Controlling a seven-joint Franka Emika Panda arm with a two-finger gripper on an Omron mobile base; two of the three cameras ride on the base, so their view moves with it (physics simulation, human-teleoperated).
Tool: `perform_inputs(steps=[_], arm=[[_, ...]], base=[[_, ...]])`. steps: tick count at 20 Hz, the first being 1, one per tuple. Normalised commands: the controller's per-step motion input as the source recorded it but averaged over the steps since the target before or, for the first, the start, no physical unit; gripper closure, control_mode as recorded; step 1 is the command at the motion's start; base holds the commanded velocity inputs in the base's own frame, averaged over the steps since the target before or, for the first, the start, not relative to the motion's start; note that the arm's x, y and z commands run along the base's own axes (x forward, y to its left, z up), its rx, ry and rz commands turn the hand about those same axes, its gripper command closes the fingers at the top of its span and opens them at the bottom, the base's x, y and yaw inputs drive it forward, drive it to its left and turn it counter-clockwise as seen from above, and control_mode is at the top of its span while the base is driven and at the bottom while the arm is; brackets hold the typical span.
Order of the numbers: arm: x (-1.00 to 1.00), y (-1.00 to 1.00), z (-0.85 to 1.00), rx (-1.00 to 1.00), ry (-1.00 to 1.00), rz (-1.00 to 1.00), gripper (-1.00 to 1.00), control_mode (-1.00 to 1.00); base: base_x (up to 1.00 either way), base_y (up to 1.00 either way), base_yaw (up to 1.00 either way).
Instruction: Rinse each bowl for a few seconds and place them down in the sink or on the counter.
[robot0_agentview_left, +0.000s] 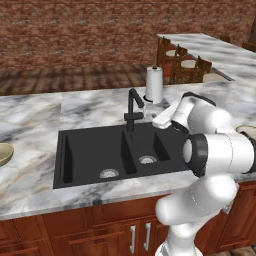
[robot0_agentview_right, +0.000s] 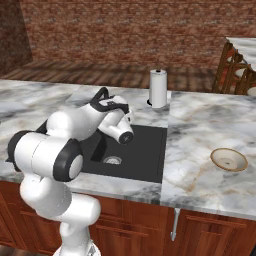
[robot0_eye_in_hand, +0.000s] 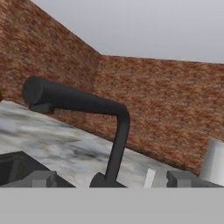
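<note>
The brown-rimmed bowl (robot0_agentview_right: 229, 159) with a cream inside sits upright on the marble counter (robot0_agentview_right: 200, 125), right of the black double-basin sink (robot0_agentview_left: 112, 150); its edge shows as the cream bowl (robot0_agentview_left: 247, 131) behind my arm. An olive-tan bowl (robot0_agentview_left: 4, 153) rests on the counter far left of the sink. My gripper (robot0_eye_in_hand: 113, 179) is open and holds nothing. It hovers over the sink and faces the black gooseneck faucet (robot0_eye_in_hand: 87, 105) at close range. Both bowls lie well away from the gripper, one on each side.
A white paper-towel roll (robot0_agentview_left: 154, 85) stands upright on the counter just behind the faucet (robot0_agentview_left: 132, 107), seen also as the paper-towel roll (robot0_agentview_right: 158, 88). Wooden chairs (robot0_agentview_left: 187, 62) line a second marble counter at the back right. A brick wall closes the back.
</note>
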Motion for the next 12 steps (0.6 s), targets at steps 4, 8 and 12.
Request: perform_inputs(steps=[4,8,12], arm=[[0.36,-0.01,0.00,0.01,0.10,0.00,-1.00,-1.00],[0.35,-0.02,0.00,0.02,0.07,0.00,-1.00,-1.00],[0.32,0.00,-0.01,0.01,0.04,0.00,-1.00,-1.00]], base=[[0.00,0.00,0.00],[0.00,0.00,0.00],[0.00,0.00,0.00]])
